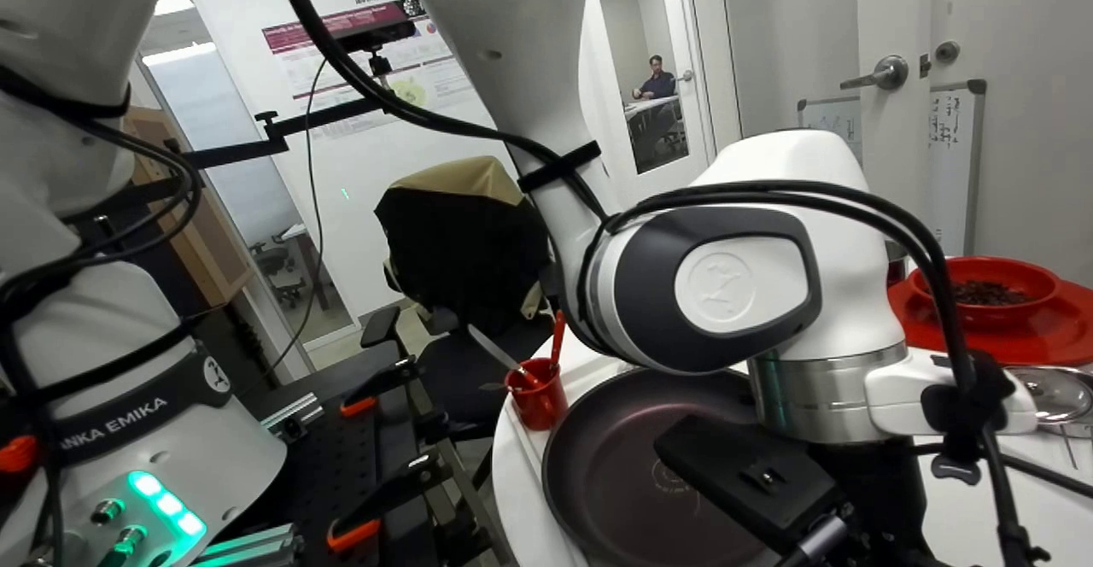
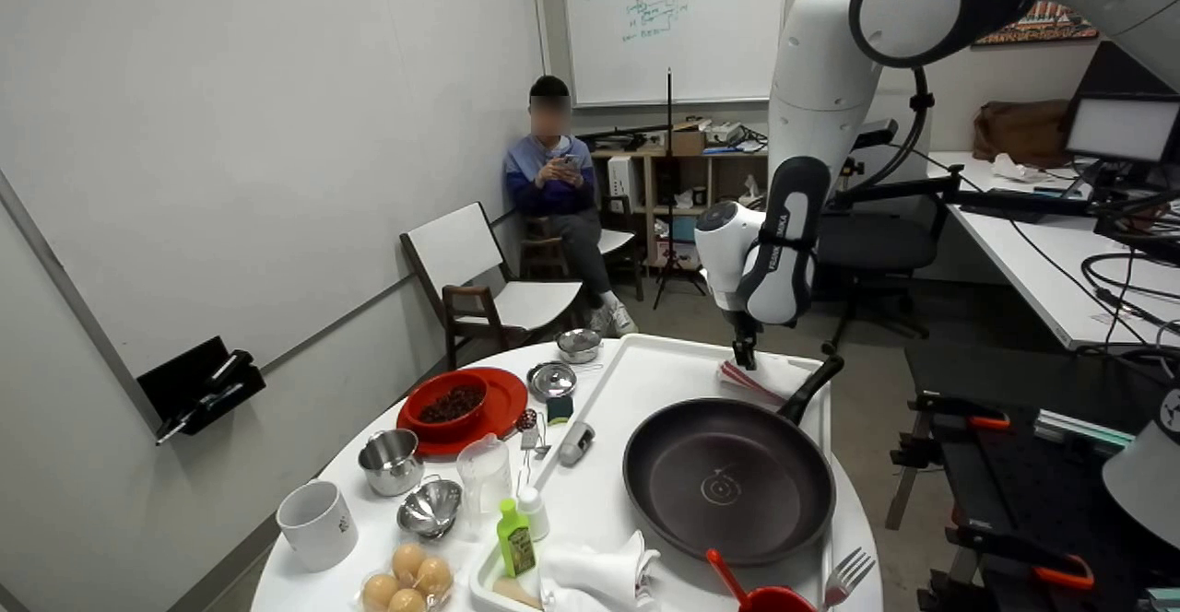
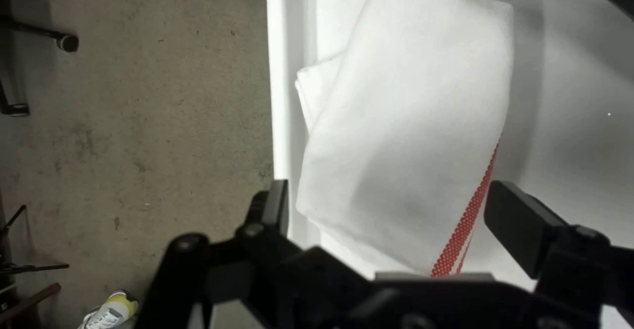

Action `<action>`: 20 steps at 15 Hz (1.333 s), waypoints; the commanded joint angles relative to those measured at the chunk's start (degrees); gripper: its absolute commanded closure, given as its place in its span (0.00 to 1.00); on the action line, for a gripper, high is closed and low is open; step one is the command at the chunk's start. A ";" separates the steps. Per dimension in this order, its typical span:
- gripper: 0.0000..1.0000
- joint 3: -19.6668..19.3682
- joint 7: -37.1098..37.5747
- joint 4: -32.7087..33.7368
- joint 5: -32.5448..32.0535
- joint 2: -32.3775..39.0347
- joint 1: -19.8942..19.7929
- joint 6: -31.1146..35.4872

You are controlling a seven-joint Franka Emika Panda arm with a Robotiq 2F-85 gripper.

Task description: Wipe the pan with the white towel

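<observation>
The white towel (image 3: 416,101) lies folded at a corner of the tray, a red stripe along one edge. In an exterior view the same towel (image 2: 784,374) sits beyond the pan, beside its handle (image 2: 816,386). My gripper (image 3: 389,205) is over the towel's near end, jaws wide apart and nothing gripped between them. Whether its fingertips touch the cloth, I cannot tell. The black pan (image 2: 728,474) rests base down on the tray, its inside facing up with a ring mark at the centre. My arm covers part of the pan (image 1: 628,456) in an exterior view.
The white tray (image 2: 664,363) has a raised rim, with floor beyond it. Beside the pan stand a red mug (image 1: 540,396) with utensils and a fork (image 2: 846,575). A bundled white cloth (image 2: 595,575), green bottle (image 2: 514,543), steel cups and red bowl (image 2: 447,409) crowd the other side.
</observation>
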 commanded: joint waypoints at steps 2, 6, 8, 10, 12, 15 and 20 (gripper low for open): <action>0.00 -1.84 -0.62 3.27 0.13 4.44 2.13 0.86; 0.00 -2.23 -1.57 3.77 -0.31 5.83 2.86 0.66; 0.00 -2.48 -2.28 3.86 -0.49 6.48 3.13 0.41; 0.00 -2.87 -2.84 3.78 -0.66 6.98 3.49 0.50; 0.00 -3.11 -3.32 3.91 -0.66 7.48 3.63 0.37; 0.00 -3.26 -3.75 4.20 -0.53 8.00 3.75 0.22; 0.00 -1.51 -5.82 5.60 0.12 7.98 2.03 -2.40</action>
